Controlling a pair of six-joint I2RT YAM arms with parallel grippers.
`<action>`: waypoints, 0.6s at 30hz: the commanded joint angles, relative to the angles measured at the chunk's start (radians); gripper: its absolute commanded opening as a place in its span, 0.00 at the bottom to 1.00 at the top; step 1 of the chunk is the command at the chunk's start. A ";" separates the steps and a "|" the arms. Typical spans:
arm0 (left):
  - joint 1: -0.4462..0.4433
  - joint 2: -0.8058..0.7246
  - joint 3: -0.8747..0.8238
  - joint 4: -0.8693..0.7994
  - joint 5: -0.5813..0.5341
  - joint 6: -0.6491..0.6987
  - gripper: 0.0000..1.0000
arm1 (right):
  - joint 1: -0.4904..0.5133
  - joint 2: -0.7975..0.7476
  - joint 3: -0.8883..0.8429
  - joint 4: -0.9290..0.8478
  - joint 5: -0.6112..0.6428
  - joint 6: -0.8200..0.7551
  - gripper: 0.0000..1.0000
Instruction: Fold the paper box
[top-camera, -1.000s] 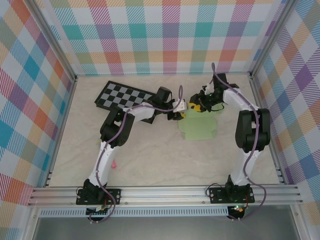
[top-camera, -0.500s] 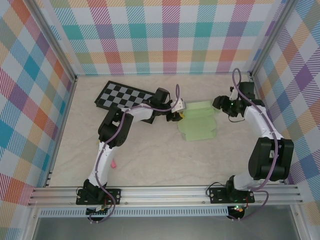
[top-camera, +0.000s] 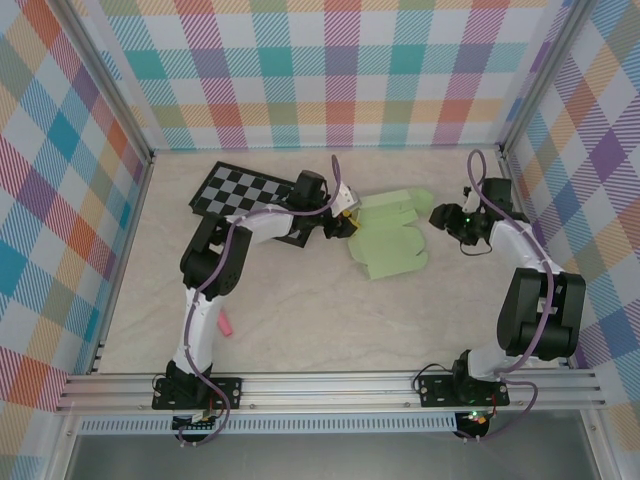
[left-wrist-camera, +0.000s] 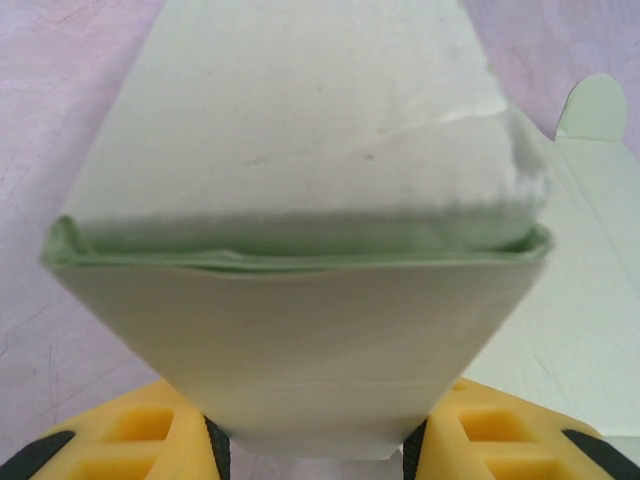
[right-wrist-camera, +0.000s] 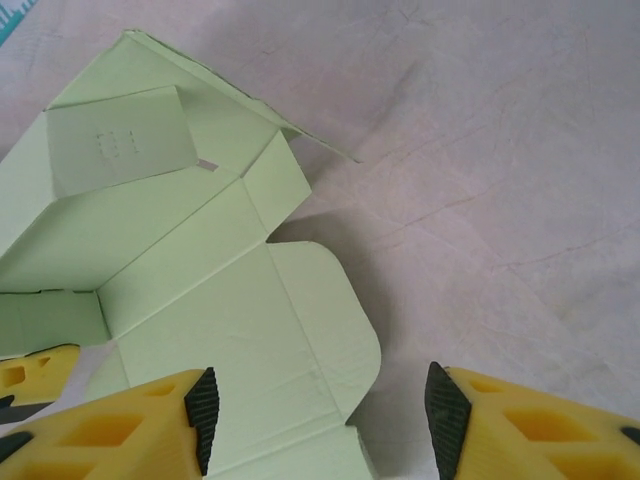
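Plaid walls (top-camera: 330, 70) in pastel colours are enclosing a pale marbled table (top-camera: 330, 320) on three sides. An aluminium rail (top-camera: 330, 385) is running along the near edge. Soft, even light is falling throughout.

Bright, even light fills the overhead view, sharp to its edges, with only faint, soft shadows on the tabletop (top-camera: 300, 300). In the left wrist view the paper box (left-wrist-camera: 300, 150) is so close that its near fold blurs. The right wrist view is crisp; a soft shadow lies under the box's raised flap.
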 joint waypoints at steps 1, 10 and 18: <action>0.011 -0.069 -0.011 0.037 0.031 -0.108 0.35 | -0.006 0.017 0.027 0.003 -0.023 -0.070 0.60; -0.018 -0.035 -0.049 0.053 -0.080 -0.022 0.37 | -0.006 0.011 -0.025 0.069 -0.068 -0.036 0.59; -0.051 -0.026 -0.110 0.070 -0.158 0.110 0.37 | -0.014 0.016 -0.052 0.075 0.026 0.078 0.56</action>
